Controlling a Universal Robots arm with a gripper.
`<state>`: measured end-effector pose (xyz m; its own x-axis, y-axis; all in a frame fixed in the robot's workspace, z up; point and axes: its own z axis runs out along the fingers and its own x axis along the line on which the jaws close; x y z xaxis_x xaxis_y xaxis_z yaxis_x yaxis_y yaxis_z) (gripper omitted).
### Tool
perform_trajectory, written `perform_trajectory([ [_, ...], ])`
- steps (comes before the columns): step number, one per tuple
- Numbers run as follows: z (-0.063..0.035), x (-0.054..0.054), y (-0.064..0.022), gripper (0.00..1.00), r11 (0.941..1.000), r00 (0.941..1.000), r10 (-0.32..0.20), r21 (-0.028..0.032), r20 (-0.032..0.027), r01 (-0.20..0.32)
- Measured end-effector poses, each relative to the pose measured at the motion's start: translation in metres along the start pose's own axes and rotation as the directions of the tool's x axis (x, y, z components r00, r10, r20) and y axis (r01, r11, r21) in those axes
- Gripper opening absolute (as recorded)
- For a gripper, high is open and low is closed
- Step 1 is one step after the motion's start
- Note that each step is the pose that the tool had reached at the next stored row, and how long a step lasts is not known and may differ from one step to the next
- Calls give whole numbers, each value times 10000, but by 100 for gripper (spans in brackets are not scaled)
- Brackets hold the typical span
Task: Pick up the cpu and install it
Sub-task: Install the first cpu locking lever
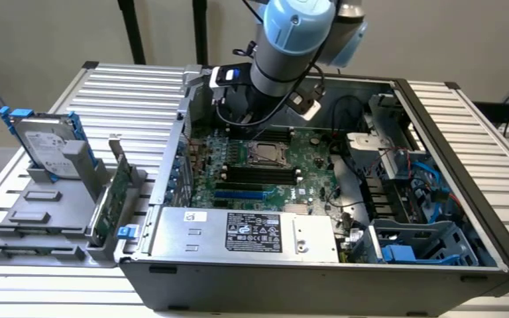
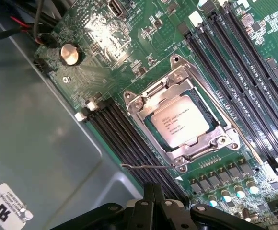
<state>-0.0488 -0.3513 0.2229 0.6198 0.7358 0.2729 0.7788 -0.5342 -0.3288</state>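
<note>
The cpu sits flat inside its metal socket frame on the motherboard, just ahead of the gripper, and the gripper is shut, and nothing is seen between its tips. The risk, as I read it: any nudge from this close could skew the chip and bend the socket contacts. RAM slots flank the socket, a thin wire lever lies between gripper and frame, and cables hang beside the arm.
</note>
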Motion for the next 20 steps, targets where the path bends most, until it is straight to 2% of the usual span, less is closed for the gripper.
perform_trajectory([
  [3,44,-15,1,11,10000,10000,-3,-62,54,3],
  [6,80,-20,-5,11,9999,9999,1,-172,159,2],
  [11,159,7,-25,11,9994,9995,-1,-357,302,11],
  [16,219,19,-35,11,9984,9987,22,-563,511,7],
  [18,227,17,-32,11,9981,9984,32,-612,573,3],
  [20,229,16,-31,11,9981,9983,34,-620,587,3],
])
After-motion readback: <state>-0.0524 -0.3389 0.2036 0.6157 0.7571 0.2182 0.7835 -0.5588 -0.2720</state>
